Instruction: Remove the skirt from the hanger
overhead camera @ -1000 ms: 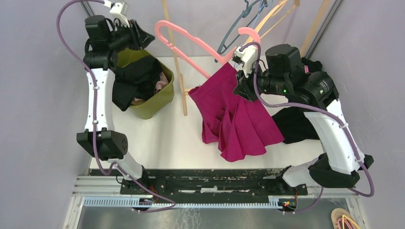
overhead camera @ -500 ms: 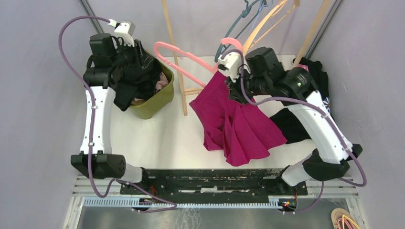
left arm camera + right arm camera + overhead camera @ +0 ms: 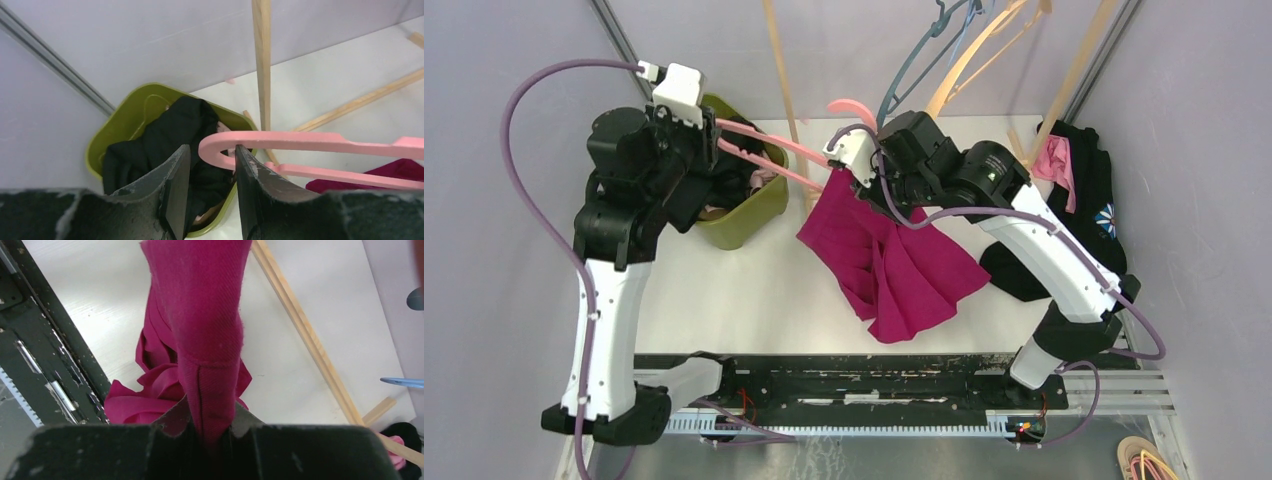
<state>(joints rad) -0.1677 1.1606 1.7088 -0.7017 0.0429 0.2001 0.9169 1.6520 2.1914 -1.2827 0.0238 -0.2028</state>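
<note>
The magenta skirt (image 3: 894,265) hangs from my right gripper (image 3: 860,185), which is shut on its waistband; its lower folds rest on the white table. In the right wrist view the skirt (image 3: 205,315) runs up the picture from the right gripper (image 3: 209,422). The pink hanger (image 3: 759,137) stretches from the skirt's top leftward over the bin. Its rounded end sits in my left gripper (image 3: 714,140). In the left wrist view the hanger (image 3: 300,139) has its curved end between the two fingers of the left gripper (image 3: 212,165). A corner of the skirt (image 3: 395,170) shows below it.
A green bin (image 3: 764,205) holding dark clothes stands at the back left, directly under the left gripper. A wooden rack (image 3: 786,90) rises behind the skirt, with blue and wooden hangers (image 3: 914,60) at the top. Dark garments (image 3: 1084,180) lie at the right.
Both arms have swung left. The hanger's held end travelled left and toward the front over the bin, and the right gripper carried the skirt's waistband left, dragging the folds across the table.
</note>
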